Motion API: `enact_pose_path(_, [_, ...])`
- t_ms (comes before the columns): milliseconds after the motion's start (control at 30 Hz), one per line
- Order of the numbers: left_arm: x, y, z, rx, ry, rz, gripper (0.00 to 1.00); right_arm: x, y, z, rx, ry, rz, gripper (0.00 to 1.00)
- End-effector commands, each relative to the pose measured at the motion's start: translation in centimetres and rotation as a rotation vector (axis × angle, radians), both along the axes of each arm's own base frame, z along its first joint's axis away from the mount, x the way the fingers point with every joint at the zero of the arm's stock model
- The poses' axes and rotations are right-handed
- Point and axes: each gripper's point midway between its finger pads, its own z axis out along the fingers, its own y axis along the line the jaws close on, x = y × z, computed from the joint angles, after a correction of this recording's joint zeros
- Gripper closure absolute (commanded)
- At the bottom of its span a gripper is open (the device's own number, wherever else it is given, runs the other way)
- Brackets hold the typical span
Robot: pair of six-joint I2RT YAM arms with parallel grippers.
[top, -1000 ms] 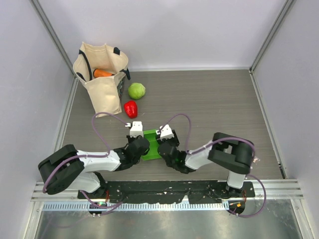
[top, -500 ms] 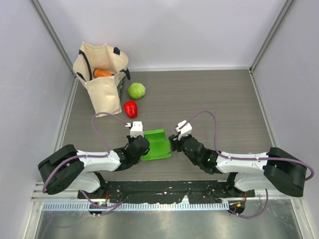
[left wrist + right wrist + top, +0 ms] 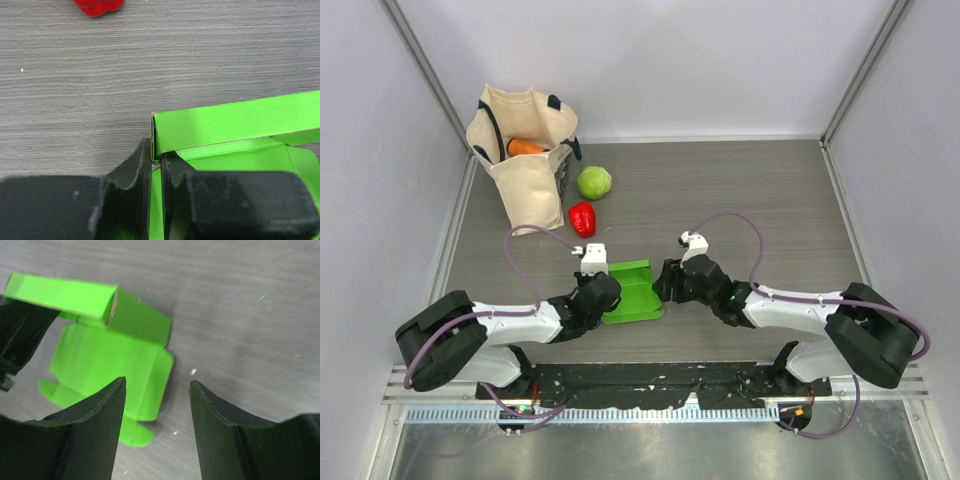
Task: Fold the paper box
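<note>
The paper box (image 3: 632, 292) is bright green card lying on the grey table between my two arms, its far wall (image 3: 235, 120) folded upright. My left gripper (image 3: 603, 290) is at the box's left side. In the left wrist view its jaws (image 3: 159, 152) are shut on the left corner of the box, green card showing between the fingers. My right gripper (image 3: 663, 283) is at the box's right edge. In the right wrist view it (image 3: 157, 382) stands open above the right flap of the box (image 3: 115, 355), holding nothing.
A red pepper (image 3: 582, 218) and a round pale-green vegetable (image 3: 594, 182) lie behind the box. A cream cloth bag (image 3: 520, 140) with an orange carrot (image 3: 527, 147) in it stands at the back left. White walls enclose the table.
My right gripper pulled away to the right, then came back to the box's right edge, its jaws wider apart. The left gripper kept its place at the left corner.
</note>
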Motion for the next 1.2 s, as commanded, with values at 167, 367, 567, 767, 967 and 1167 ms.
enact_pose_path(167, [-0.3, 0.5, 0.9, -0.019, 0.0, 0.02, 0.7, -3.1, 1.4, -0.5, 0.174, 0.155, 0.04, 0.41])
enact_pose_path(367, [-0.8, 0.9, 2.2, -0.072, -0.019, 0.008, 0.61, -2.9, 1.9, 0.1, 0.201, 0.132, 0.076, 0.41])
enact_pose_path(567, [-0.7, 0.8, 2.6, -0.059, -0.033, -0.004, 0.55, 0.6, 1.4, 1.2, 0.02, -0.11, 0.124, 0.41])
enact_pose_path(767, [-0.4, 0.3, 2.1, -0.038, -0.024, -0.013, 0.58, 3.6, 3.1, 3.2, -0.109, -0.413, 0.163, 0.44])
enact_pose_path(967, [-0.3, 0.0, 1.4, -0.012, -0.008, -0.017, 0.62, 6.1, 4.1, 4.2, -0.148, -0.52, 0.134, 0.49])
enact_pose_path(1167, [0.0, -0.1, 1.6, -0.002, -0.014, -0.016, 0.66, 7.3, 5.0, 3.4, -0.171, -0.552, 0.129, 0.56])
